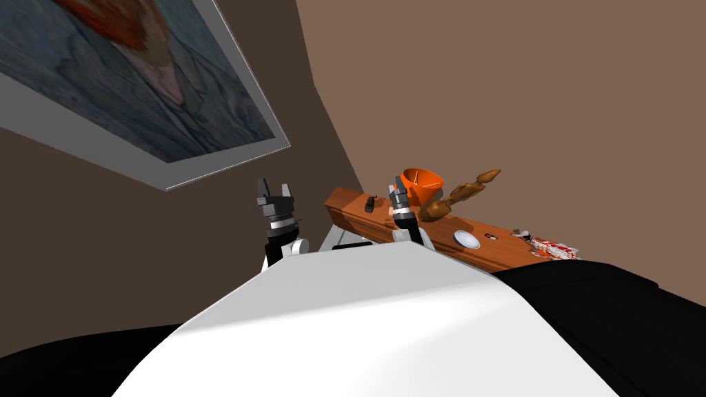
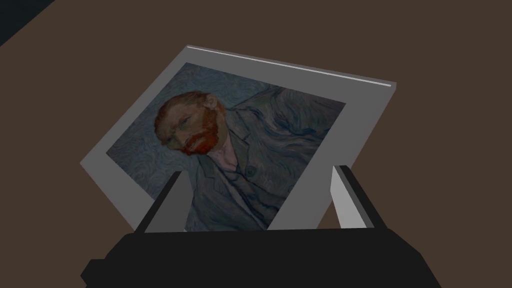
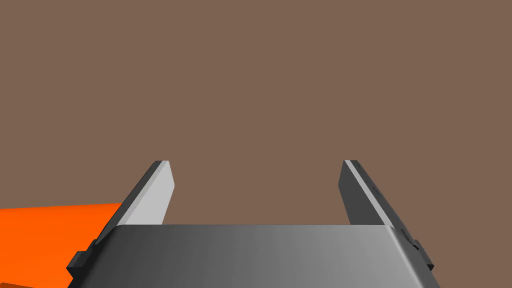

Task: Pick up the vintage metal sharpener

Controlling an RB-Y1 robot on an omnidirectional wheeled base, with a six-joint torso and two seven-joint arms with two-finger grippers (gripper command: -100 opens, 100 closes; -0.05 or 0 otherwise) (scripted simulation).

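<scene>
Hovering centre-frame at the wooden shelf (image 1: 441, 231), right gripper (image 1: 398, 186) has fingers apart, empty. Left gripper (image 1: 275, 187), left of centre, is also spread. Sharpener (image 1: 370, 203): small dark piece on shelf top, just left of right gripper, untouched. Orange lampshade (image 1: 422, 185) behind.

No writing, number, brand or sign can be read anywhere; the red-and-white patterned item (image 1: 551, 249) lying at the far end of the wooden shelf (image 1: 482, 258) shows only blotches too small to make out; the framed portrait (image 2: 235, 150) shows no legible lettering.
</scene>
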